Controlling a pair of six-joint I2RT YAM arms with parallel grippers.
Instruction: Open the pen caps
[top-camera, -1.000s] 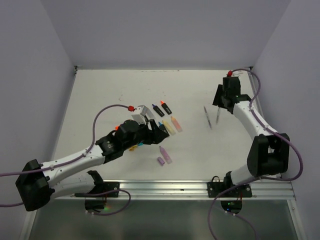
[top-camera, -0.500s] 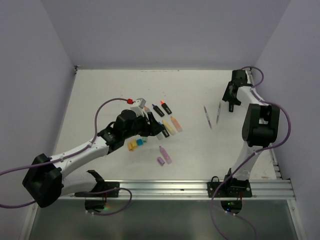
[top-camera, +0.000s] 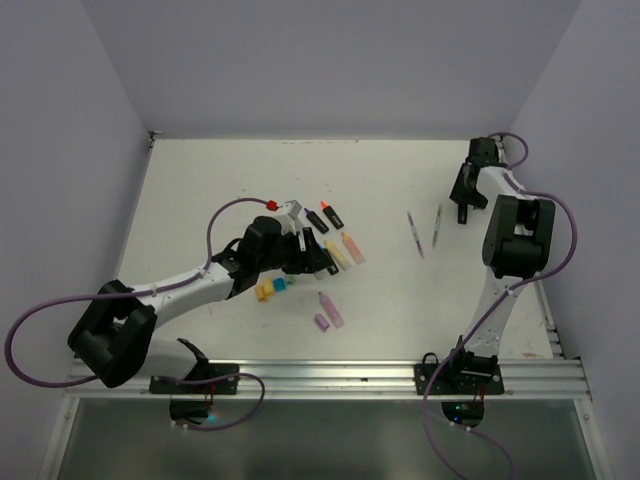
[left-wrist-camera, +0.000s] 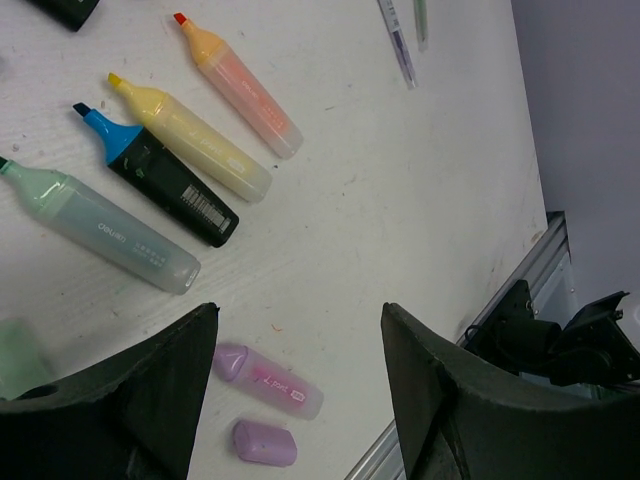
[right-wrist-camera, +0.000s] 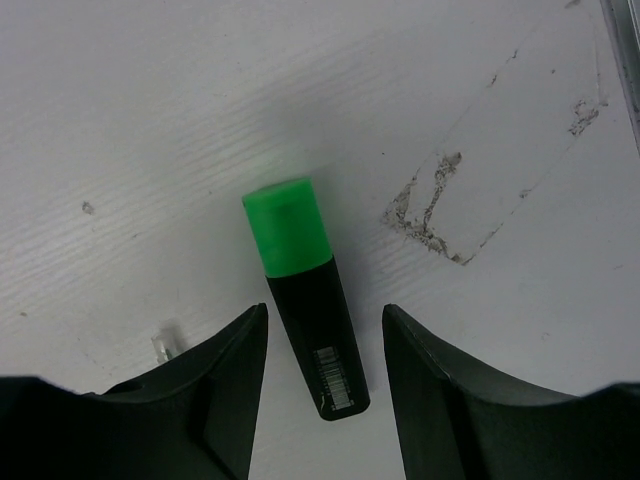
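Top external view: on the left, left gripper reached further onto table vs 1 s ago, jaws apart, nothing between. Yellow cap and blue cap, half hidden under arm before, now lying loose beside it. Purple cap loose near purple highlighter. At right, right gripper swung to far corner, jaws apart on either side of black highlighter, w/ gaps both sides. Green cap still on it.

A scuffed white table, boxed in by plain pale lilac walls under even light, has a metal rail along its near edge.
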